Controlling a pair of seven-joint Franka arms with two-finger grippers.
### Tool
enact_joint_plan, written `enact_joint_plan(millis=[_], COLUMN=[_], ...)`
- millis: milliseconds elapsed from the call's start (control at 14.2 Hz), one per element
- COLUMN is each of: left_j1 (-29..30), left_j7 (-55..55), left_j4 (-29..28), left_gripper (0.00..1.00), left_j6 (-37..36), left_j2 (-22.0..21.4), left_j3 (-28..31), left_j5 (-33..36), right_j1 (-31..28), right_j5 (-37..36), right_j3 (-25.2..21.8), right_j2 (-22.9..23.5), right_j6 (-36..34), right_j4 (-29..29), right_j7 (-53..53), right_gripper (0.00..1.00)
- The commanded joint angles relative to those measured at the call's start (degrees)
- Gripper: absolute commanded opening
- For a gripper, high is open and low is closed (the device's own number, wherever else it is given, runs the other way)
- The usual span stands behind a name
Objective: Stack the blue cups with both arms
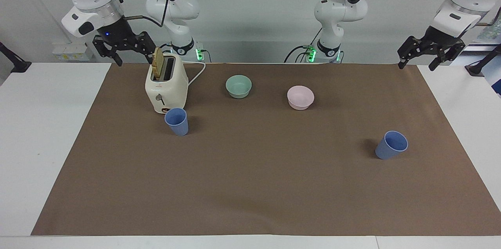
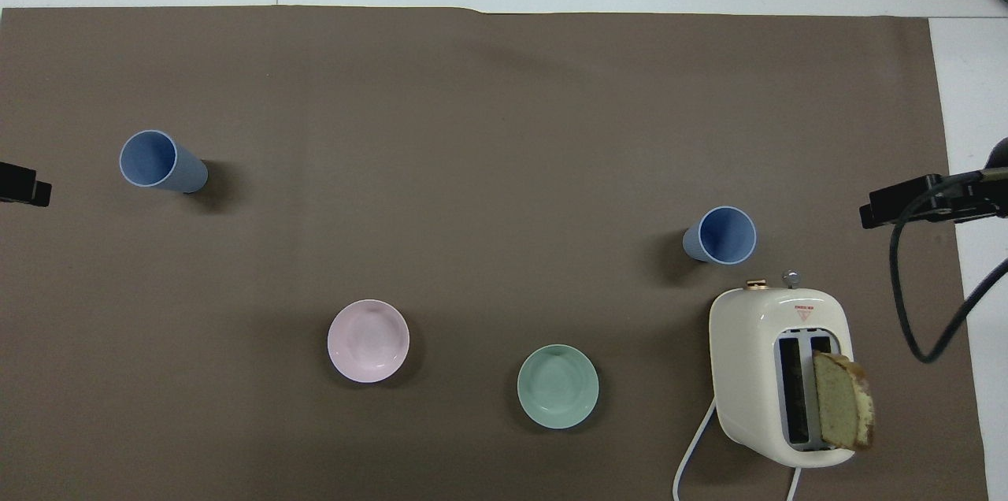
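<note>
Plainly, both grippers hang open and empty. The right gripper [image 1: 123, 51] is raised over the right arm's end of the brown mat [image 1: 250, 186] beside the toaster [image 1: 166, 88], its fingers spread wide with nothing between them. The left gripper [image 1: 430, 54] is likewise spread and holds nothing, up by the middle of the mat's side edge at the left arm's end of the table. In the overhead view only dark tips show at the two side edges.

One blue cup [image 1: 177, 121] stands upright just in front of the toaster, nearly touching it, toward the right arm's end. The other blue cup [image 1: 391, 145] stands well apart from it toward the left arm's end, farther from the robots than the pink bowl [image 1: 300, 97] and the green bowl [image 1: 238, 86]. A slice of bread [image 1: 158, 62] sticks up from the toaster's slot.

The cups look like thin, light plastic, stiff enough to pinch but smooth and tapered, so a grip low on the wall could slide. Taking each across the rim, one finger inside and one outside, or around the upper wall, seems safest. The cup by the toaster leaves little room on that side.
</note>
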Motion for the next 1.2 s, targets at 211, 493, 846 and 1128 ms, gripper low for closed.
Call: enact_joint_plan(millis=[211,493,846,1128], left_j1=[-0.3,-0.1,0.2,0.2], left_j7=[-0.4,-0.5,0.0,0.0], left_j4=[1.2,1.1,1.1,0.9], left_gripper=[1.00,1.00,1.00,1.00], left_j6=[-1.3,-1.1,-0.5,-0.1], left_j2=[0.3,0.3,0.3,0.3], left_j3=[-0.2,-0.2,-0.2,-0.2], left_j5=[0.1,0.0,-0.3,-0.3], right_j1=[-0.4,-0.3,-0.3,-0.3], right_j5=[0.0,0.0,0.0,0.0], right_j3=[0.3,0.3,0.3,0.3], right_j2=[-0.3,-0.4,-0.4,-0.7], right_j6=[-0.7,-0.9,-0.8,-0.8], right_j4=[0.4,0.3,-0.1,-0.4], right_j7=[0.0,0.0,0.0,0.0], right_gripper=[1.00,1.00,1.00,1.00])
